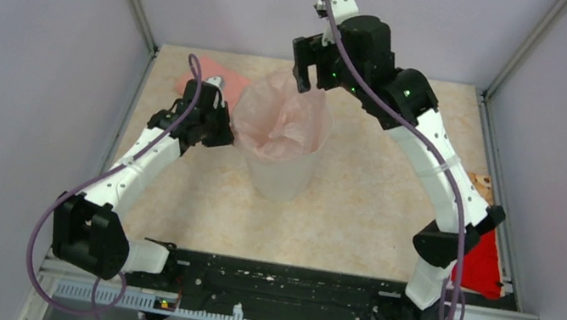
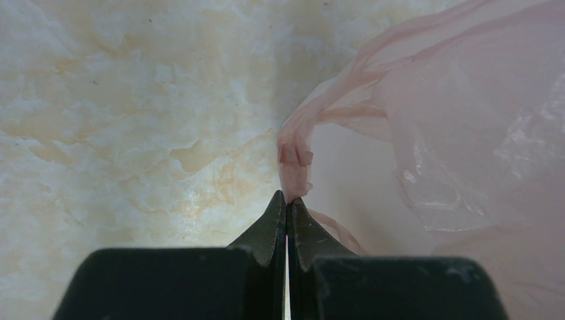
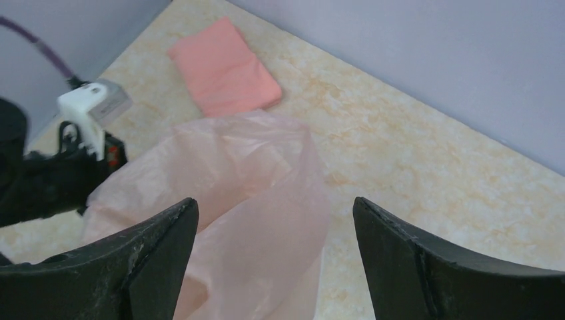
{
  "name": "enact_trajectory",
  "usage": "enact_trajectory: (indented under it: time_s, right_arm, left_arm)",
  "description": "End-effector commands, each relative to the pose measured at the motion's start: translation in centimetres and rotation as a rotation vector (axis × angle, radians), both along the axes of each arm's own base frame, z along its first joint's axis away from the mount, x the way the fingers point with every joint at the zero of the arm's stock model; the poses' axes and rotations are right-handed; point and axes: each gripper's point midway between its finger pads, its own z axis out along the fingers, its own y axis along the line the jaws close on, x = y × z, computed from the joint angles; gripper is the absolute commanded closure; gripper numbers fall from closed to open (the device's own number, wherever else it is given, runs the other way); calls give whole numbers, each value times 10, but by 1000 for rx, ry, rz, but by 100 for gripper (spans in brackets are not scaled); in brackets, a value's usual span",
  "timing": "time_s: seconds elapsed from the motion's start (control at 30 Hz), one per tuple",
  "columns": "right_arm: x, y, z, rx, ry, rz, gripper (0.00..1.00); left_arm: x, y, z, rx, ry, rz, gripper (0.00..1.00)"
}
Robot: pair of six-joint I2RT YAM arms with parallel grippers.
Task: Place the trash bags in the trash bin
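Note:
The pale pink trash bag (image 1: 286, 122) sits bunched in the mouth of the white trash bin (image 1: 282, 177) at mid table. My left gripper (image 1: 222, 120) is at the bin's left rim, shut on a twisted strip of the bag (image 2: 293, 167). The bag's film (image 2: 466, 133) fills the right of the left wrist view. My right gripper (image 1: 305, 65) hangs open and empty above the bin's far side. In the right wrist view the bag (image 3: 253, 200) billows between and below the spread fingers (image 3: 153, 260).
A folded salmon-pink cloth (image 3: 223, 67) lies at the back left, also in the top view (image 1: 208, 71) behind the left gripper. A flat red packet (image 1: 482, 265) lies at the right edge by the right arm. Grey walls enclose the table.

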Motion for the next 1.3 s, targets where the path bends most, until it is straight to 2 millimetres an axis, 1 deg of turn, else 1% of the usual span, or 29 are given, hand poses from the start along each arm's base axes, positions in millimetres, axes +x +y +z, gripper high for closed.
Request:
enact_trajectory:
  time_s: [0.0, 0.07, 0.13, 0.23, 0.33, 0.4, 0.5, 0.7, 0.77, 0.83, 0.87, 0.9, 0.93, 0.97, 1.03, 1.13, 1.17, 1.27]
  right_arm:
    - [-51, -3, 46, -45, -124, 61, 14]
    - [-70, 5, 50, -84, -161, 110, 14]
    - [-90, 14, 48, -131, -184, 173, 15]
    - [-120, 30, 38, -218, -217, 277, 16]
    - [-138, 42, 19, -300, -227, 350, 17]
    - [-144, 46, 6, -348, -220, 377, 18]
    - [-149, 46, -6, -411, -219, 380, 18]
    - [-142, 31, -21, -504, -229, 317, 21]
    - [-142, 27, -25, -523, -224, 306, 25]
    - [-138, 21, -25, -539, -226, 272, 32]
    - [-136, 18, -25, -542, -227, 247, 40]
    - [-135, 15, -23, -543, -227, 226, 55]
    - [-134, 12, -21, -535, -228, 204, 65]
    - [-132, 9, -16, -516, -231, 172, 73]
    - [-131, 2, -7, -473, -236, 117, 85]
    - [-129, -11, 5, -366, -233, 18, 98]
    - [-129, -18, 8, -322, -227, -24, 100]
    - [-124, -42, 7, -179, -187, -154, 100]
  left_arm:
    - [9, -6, 29, -28, -91, -18, 100]
    - [9, -6, 30, -28, -92, -19, 100]
    - [10, -6, 31, -27, -96, -19, 100]
    - [10, -6, 32, -26, -100, -20, 100]
    - [12, -6, 34, -25, -106, -21, 100]
    - [12, -6, 35, -24, -107, -21, 100]
    - [12, -6, 36, -26, -107, -23, 100]
    - [13, -6, 36, -22, -110, -24, 100]
    - [14, -6, 36, -20, -110, -24, 100]
    - [14, -6, 37, -19, -111, -25, 100]
    - [14, -6, 37, -18, -112, -26, 100]
    - [15, -6, 37, -19, -111, -26, 100]
    - [15, -6, 37, -18, -111, -26, 100]
    - [15, -6, 37, -19, -111, -26, 100]
    - [15, -7, 36, -22, -107, -27, 100]
    - [15, -8, 36, -28, -107, -31, 100]
    - [15, -8, 35, -27, -106, -32, 100]
    - [15, -8, 35, -26, -108, -34, 100]
